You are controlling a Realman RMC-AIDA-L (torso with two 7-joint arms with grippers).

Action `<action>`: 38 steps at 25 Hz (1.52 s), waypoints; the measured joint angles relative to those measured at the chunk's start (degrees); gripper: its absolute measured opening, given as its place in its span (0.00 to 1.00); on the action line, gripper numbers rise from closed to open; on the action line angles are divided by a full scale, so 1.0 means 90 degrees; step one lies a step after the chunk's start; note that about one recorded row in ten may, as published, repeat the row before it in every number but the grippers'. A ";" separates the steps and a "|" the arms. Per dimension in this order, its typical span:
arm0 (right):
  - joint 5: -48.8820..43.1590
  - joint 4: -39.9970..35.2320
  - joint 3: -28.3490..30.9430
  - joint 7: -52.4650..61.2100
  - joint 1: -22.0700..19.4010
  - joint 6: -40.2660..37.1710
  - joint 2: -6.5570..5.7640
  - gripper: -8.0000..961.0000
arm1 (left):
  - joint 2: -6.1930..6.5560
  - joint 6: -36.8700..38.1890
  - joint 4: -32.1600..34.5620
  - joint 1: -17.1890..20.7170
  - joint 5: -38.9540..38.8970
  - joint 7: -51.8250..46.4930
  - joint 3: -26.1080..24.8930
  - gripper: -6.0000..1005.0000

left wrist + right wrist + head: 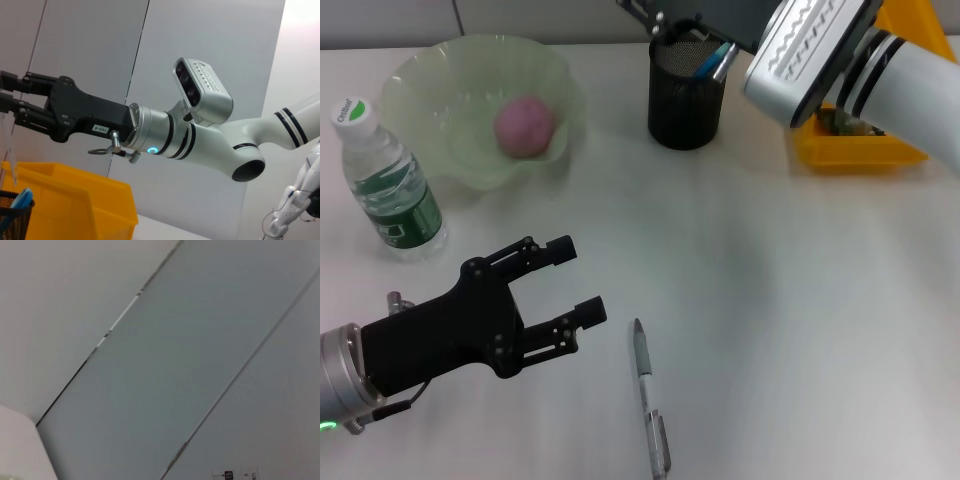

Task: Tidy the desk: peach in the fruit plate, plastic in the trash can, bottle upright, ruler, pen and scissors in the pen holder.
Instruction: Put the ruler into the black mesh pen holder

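While the left gripper hovered low over the desk with jaws spread and empty, pen lay flat just beside it, peach in plate, bottle upright, right gripper above pen holder, apparently holding the ruler.

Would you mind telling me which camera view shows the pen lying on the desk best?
The head view: the pen lies fully visible on the desk, right of the left gripper. Neither wrist view shows it.
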 joint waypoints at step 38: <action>0.0125 0.0380 0.1230 0.2107 0.0086 0.0322 0.0000 0.49 | 0.0003 0.0409 0.0000 -0.0104 0.0000 0.0002 0.0154 0.78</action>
